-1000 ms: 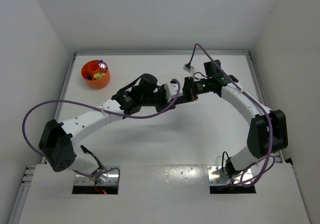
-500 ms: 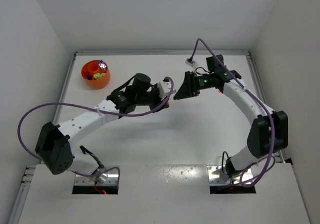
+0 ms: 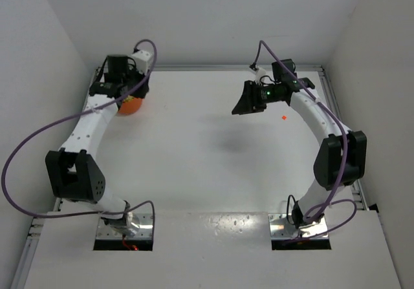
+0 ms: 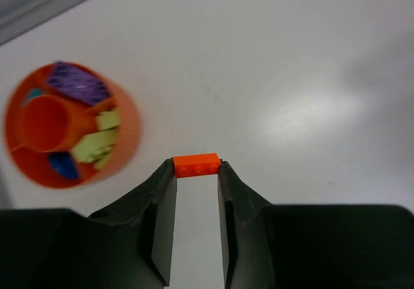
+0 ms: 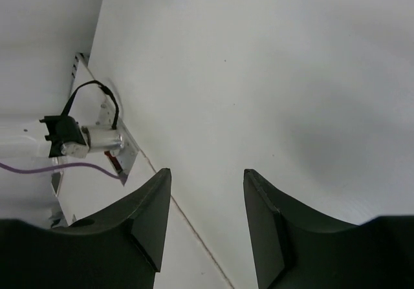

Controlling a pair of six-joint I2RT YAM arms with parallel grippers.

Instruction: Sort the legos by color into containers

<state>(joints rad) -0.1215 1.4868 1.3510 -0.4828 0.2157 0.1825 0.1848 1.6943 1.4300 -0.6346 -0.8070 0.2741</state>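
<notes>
A small orange lego (image 4: pixel 197 165) is pinched between the tips of my left gripper (image 4: pixel 197 171), which is shut on it. It hangs just right of the round orange bowl (image 4: pixel 129 128). Purple (image 4: pixel 77 82), yellow-green (image 4: pixel 97 143) and blue (image 4: pixel 61 163) legos lie in the bowl. In the top view my left gripper (image 3: pixel 123 90) is over the bowl (image 3: pixel 131 106) at the far left corner. My right gripper (image 3: pixel 239 107) hangs open and holds nothing near mid-table; its wrist view (image 5: pixel 207 172) shows mostly bare table. Another orange lego (image 3: pixel 283 117) lies on the table beside the right arm.
White walls close in the table on the left, back and right. A raised rail (image 3: pixel 207 67) runs along the far edge. The left arm's base mount and cable (image 5: pixel 81 140) show in the right wrist view.
The two grippers met at mid-table; the right one opened and stayed almost in place. My left arm swung far left to the bowl with the orange lego.
</notes>
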